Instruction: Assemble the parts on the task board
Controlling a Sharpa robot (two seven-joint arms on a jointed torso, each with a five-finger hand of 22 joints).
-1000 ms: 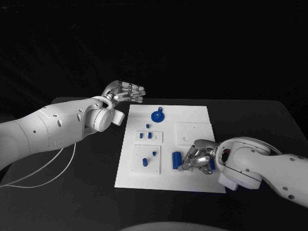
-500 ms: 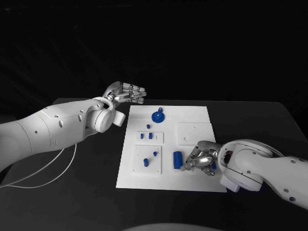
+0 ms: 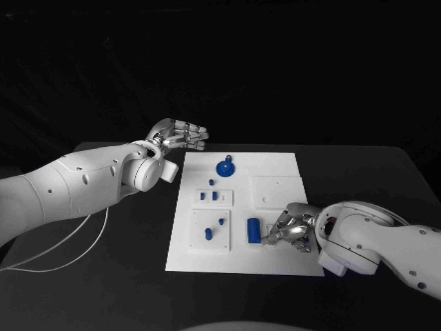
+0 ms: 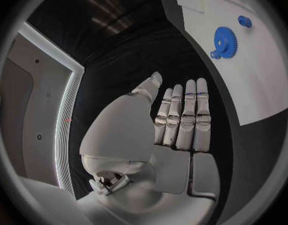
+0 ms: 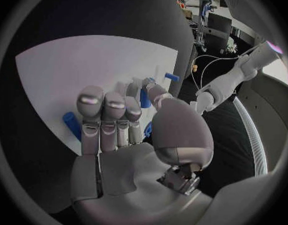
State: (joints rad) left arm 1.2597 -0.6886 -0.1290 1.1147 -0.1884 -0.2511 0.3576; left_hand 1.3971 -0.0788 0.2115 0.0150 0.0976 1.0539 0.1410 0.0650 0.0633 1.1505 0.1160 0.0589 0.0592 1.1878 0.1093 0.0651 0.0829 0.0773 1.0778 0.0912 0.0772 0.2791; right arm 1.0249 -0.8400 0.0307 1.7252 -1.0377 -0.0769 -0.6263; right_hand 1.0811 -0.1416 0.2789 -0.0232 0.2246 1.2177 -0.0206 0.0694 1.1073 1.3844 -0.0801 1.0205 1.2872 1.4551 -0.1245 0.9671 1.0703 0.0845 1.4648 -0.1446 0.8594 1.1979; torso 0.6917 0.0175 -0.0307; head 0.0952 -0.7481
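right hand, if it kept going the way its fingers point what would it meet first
Probably the white task board, just below the silver right hand, beside the blue cylinder part; depth is unclear.

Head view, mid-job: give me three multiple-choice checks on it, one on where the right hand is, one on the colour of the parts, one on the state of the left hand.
1. Where is the right hand?
A. over the near right part of the task board
B. off the table's far left corner
C. above the gear

2. What colour are the parts, such as the gear and the cylinder?
A. grey
B. blue
C. red

3. What state is the left hand in?
A. gripping the gear
B. pressing a part into the board
C. holding nothing, beside the board's far left corner

Answers:
1 A, it sits beside the cylinder.
2 B, all look blue on the white board.
3 C, the left wrist view shows straight fingers and a bare palm.
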